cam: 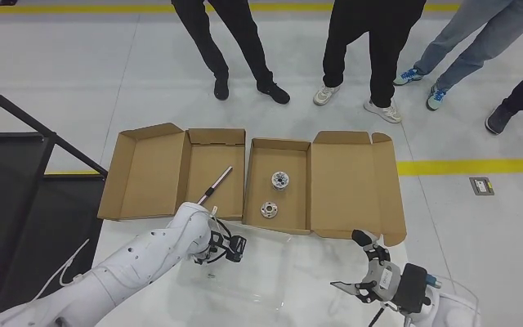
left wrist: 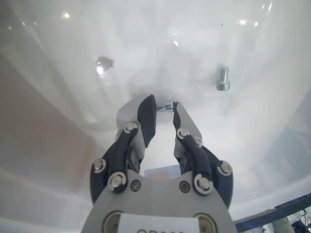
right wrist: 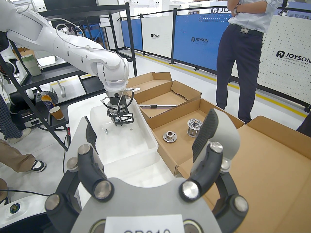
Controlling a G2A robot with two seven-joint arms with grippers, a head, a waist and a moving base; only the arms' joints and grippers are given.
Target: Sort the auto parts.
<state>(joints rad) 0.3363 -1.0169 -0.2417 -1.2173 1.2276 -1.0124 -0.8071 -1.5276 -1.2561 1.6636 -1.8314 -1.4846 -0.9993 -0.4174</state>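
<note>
White counter (cam: 315, 255) seen from above carries two open cardboard boxes: the left box (cam: 214, 163) holds a metal rod (cam: 214, 185), the right box (cam: 278, 159) two round hubs (cam: 280, 179). At the left wrist, the left gripper (left wrist: 164, 104) has its fingers closed on a small bolt (left wrist: 168, 108) inside the white tray (left wrist: 170, 25), and a second bolt (left wrist: 223, 78) lies nearby. At the right wrist, the right gripper (right wrist: 150, 117) hangs beside the right box, fingers wide apart.
</note>
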